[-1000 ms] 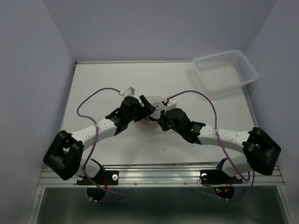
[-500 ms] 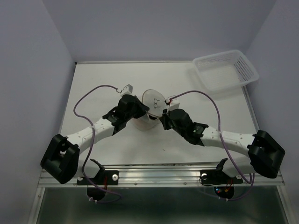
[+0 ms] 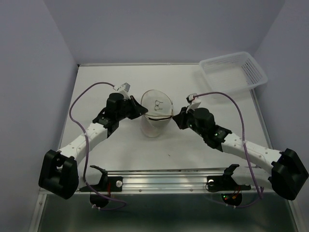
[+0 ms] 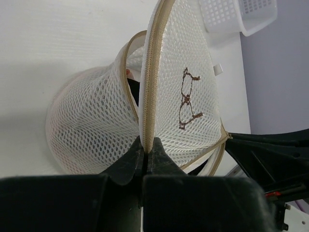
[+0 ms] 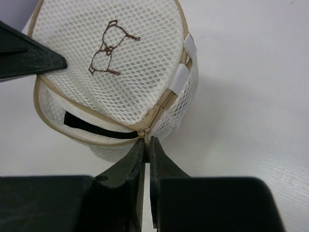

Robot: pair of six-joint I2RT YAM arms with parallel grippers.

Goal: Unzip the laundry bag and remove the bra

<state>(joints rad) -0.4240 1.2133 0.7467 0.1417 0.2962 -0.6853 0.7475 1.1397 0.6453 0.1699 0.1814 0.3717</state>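
Mesh bag sits between both grippers, mostly unzipped: left gripper clamps the lifted lid by its edge, right gripper pinches the zip end, dark bra not yet out.

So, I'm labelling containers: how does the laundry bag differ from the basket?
The laundry bag is round mesh with a tan rim; the basket is rectangular plastic. The bag is pinched by the left gripper and right gripper; the basket stands untouched at the far-right corner. Both are white, perforated.

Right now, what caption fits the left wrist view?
Left end effector pinches the laundry bag by its tan rim, embroidered lid standing open.
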